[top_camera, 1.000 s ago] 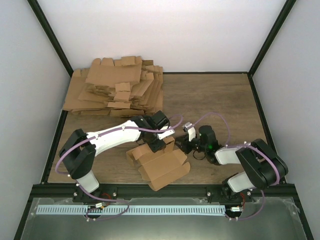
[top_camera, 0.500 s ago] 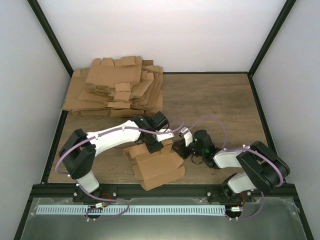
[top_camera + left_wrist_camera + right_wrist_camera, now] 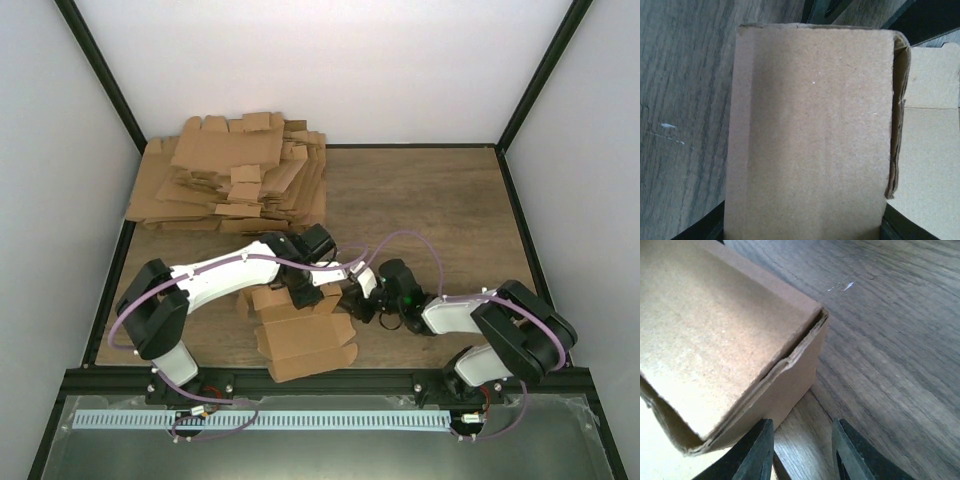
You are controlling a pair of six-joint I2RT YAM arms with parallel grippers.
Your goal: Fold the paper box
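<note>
Risk: the half-folded plain brown cardboard box (image 3: pixel 300 340) at the table (image 3: pixel 430 200) near edge could skid or spring open, since the left gripper (image 3: pixel 325 293) jaws straddle one panel (clamp unclear) and the right gripper (image 3: pixel 802 452) jaws are apart and empty.

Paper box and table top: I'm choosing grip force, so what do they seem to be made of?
The paper box looks like plain brown cardboard, matte and unprinted: fibrous, speckled face, layered raw edges at the corner. The table top shows grey-brown wood grain with a faint sheen; solid wood or laminate cannot be told.
</note>
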